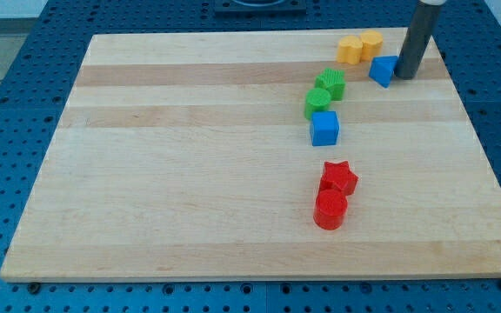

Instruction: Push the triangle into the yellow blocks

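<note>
A blue triangle block (382,69) lies near the view's top right of the wooden board. Two yellow blocks (360,47) sit side by side just above and to the left of it, a small gap apart from it. My tip (404,76) stands right against the triangle's right side; the dark rod rises from it to the view's top edge.
Two green blocks (323,92) lie left of and below the triangle, with a blue cube (324,128) under them. A red star (339,177) and a red cylinder (330,209) touch lower down. The board's right edge (472,113) is near my tip.
</note>
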Tool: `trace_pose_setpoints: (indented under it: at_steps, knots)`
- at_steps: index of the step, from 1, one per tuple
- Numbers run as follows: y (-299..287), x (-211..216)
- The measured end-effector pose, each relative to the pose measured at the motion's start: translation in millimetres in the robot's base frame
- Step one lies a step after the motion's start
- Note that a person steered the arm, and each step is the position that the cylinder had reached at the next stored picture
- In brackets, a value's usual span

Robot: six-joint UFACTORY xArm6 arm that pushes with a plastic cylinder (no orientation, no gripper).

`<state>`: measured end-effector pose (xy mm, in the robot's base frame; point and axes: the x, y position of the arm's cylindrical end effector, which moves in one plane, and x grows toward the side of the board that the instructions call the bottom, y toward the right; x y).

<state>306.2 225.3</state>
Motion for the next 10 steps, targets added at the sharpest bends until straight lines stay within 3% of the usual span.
trace_pose_setpoints:
  at_steps: [3,4,5,7,10]
  knots:
    - [0,-8]
    - [26,18]
    - [0,29]
    - [-53,-14]
    - [-31,-1]
